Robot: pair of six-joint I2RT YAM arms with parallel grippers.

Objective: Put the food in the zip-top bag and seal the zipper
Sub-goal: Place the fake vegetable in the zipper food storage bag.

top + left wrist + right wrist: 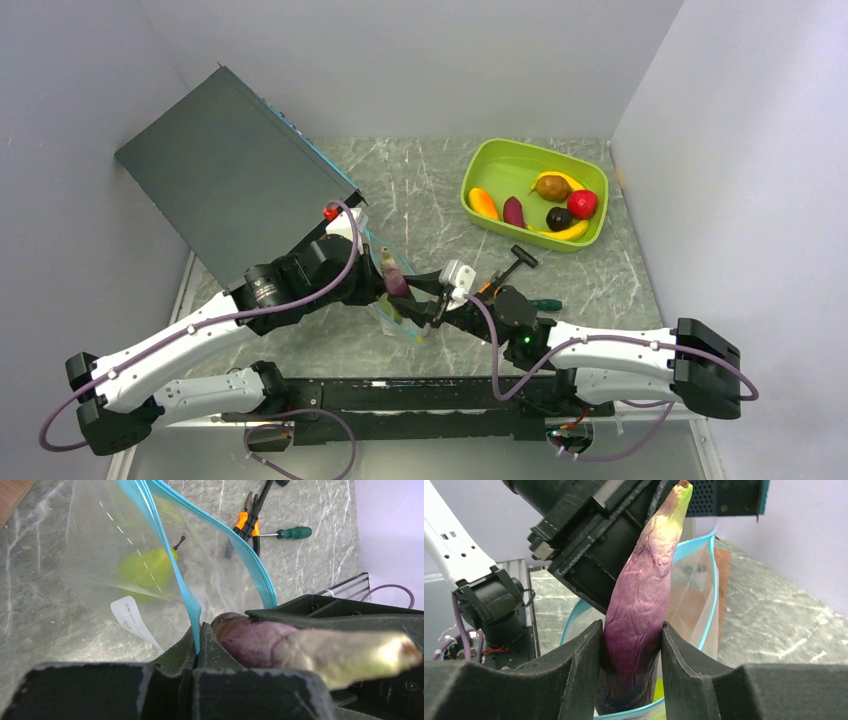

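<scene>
Your left gripper (197, 652) has its jaws shut on the near lip of the zip-top bag (100, 545), pinching the blue-green zipper (185, 590) so the mouth stands open. Your right gripper (631, 650) has its jaws half-closed around the purple vegetable (639, 605), which stands nearly upright, pale stem end at 12 o'clock and dark base at 6 o'clock. The base sits at the far lip of the bag's mouth, with the rest of the piece above it.

I judge the step in hand to be loading this purple piece. The next move calls for you to part the right jaws now, so the piece drops into the bag, while the left grip holds the mouth steady. The bag is floppy, so a push against one lip may fold it shut.

Inside the bag, a green pear (145, 570) lies against the film.

Farther out on the table (420, 180), the pliers (247, 522) and screwdriver (292, 532) lie at about 3 o'clock of the bag in the top view.

Farthest, at 1 o'clock, the lime tray (480, 160) holds the orange piece (483, 203), a second purple piece (513, 211), the brown pear (551, 187), the dark plum (559, 218), the red piece (582, 204) and the bananas (570, 232), all yet to be bagged. Sealing comes last.
</scene>
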